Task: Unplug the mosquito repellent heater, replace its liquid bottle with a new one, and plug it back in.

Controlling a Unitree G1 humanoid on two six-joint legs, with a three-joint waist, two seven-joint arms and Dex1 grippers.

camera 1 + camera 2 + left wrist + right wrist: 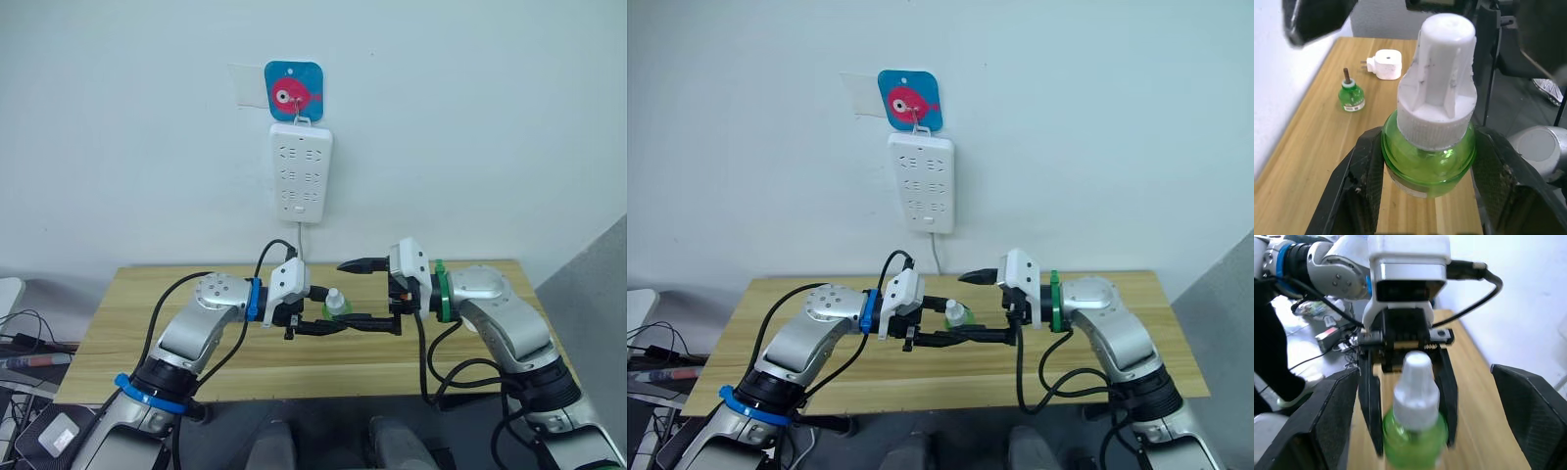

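Note:
My left gripper (318, 321) is shut on the new one (1426, 156), a green bottle with a white screw cap (1439, 83), held upright above the table. My right gripper (350, 294) is open, one finger on the wall side and one on the near side of the bottle's cap (1416, 384), not touching it. In the left wrist view the mosquito repellent heater (1386, 64) lies unplugged on the table, prongs to the side. Beside it stands its liquid bottle (1351, 95), green, with a dark wick and no cap.
A white power strip (301, 173) hangs on the wall under a blue hook plate with a pink fish (293, 92). Its cord drops behind the wooden table (127, 304). Cables and clutter lie on the floor at the left.

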